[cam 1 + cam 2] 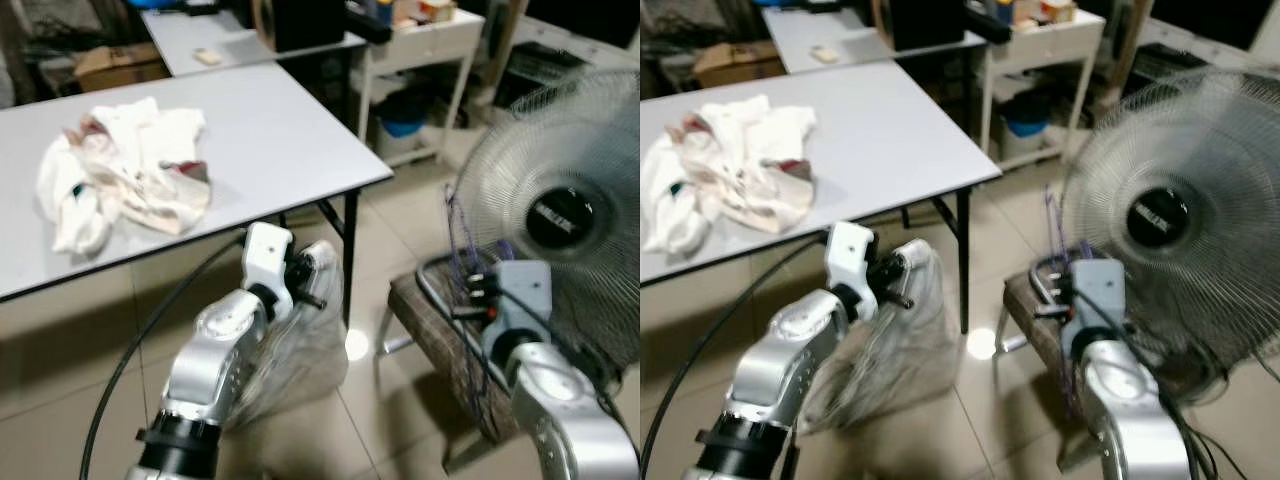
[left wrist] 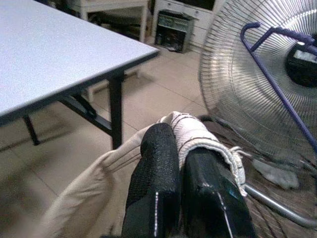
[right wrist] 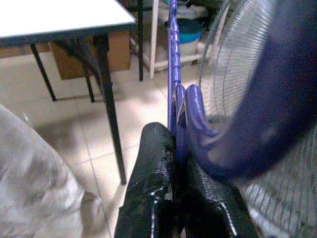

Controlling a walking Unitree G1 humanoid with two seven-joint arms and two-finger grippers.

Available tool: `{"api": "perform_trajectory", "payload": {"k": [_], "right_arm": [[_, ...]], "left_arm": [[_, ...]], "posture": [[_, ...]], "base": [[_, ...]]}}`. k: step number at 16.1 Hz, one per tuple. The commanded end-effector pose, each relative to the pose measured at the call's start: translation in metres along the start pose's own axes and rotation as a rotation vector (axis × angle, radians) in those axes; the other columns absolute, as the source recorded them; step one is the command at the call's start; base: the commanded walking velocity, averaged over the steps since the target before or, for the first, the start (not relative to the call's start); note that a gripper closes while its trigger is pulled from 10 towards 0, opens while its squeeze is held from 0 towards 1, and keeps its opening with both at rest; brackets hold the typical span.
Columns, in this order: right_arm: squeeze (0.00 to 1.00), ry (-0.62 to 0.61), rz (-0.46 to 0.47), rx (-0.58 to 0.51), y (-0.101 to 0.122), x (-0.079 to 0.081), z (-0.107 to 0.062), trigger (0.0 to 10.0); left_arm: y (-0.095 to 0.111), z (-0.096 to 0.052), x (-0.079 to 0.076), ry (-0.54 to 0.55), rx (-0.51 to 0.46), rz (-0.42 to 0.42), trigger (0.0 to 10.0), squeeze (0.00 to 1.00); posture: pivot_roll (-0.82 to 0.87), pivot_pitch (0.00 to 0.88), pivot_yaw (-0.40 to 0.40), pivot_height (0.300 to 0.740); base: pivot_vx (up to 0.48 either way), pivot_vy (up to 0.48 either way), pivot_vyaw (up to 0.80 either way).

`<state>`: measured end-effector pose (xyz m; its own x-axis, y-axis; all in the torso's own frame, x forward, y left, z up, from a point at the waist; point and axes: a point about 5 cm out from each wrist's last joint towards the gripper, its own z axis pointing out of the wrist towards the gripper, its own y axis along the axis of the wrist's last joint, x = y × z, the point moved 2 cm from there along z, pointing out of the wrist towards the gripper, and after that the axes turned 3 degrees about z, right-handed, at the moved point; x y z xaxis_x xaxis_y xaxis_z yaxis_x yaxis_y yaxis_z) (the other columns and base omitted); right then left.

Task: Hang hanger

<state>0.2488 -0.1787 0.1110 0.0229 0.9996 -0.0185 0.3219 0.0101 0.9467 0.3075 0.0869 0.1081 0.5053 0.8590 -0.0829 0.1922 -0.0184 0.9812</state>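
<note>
Currently both grippers are loaded. Right gripper (image 3: 176, 148) is clamped shut on the purple hanger (image 3: 173, 64), fingers pinching the thin wire low down; the hanger's long axis runs straight out along the fingers, up and away from the wrist, close in front of the fan (image 1: 560, 215). Left gripper (image 2: 185, 163) is closed on a bunched fold of pale cloth garment (image 1: 300, 340), which sags toward the floor beside the table (image 1: 290, 140).

Key relation: from the head views the hanger sits to the right of the garment, near but apart, both low over the floor. Garment opening can't be made out. My read: the hanger must swing leftward toward the cloth, and the right arm does the moving.

Risk: wire snagging the fan grille.
</note>
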Motion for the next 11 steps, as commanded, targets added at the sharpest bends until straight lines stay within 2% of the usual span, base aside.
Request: {"api": "perform_trajectory", "payload": {"k": [1, 11], "right_arm": [[0.00, 0.032, 0.004, -0.012, 0.004, 0.007, 0.001, 10.0], [0.00, 0.012, 0.022, -0.064, 0.016, 0.005, 0.004, 10.0]], "left_arm": [[0.016, -0.003, 0.009, 0.028, -0.064, 0.024, 10.0, 0.00], [0.015, -0.003, 0.009, 0.026, -0.061, 0.024, 10.0, 0.00]], "posture": [[-0.07, 0.000, 0.009, 0.723], [-0.07, 0.000, 0.004, 0.723]], "base": [[0.349, 0.000, 0.00], [0.351, 0.000, 0.00]]}}
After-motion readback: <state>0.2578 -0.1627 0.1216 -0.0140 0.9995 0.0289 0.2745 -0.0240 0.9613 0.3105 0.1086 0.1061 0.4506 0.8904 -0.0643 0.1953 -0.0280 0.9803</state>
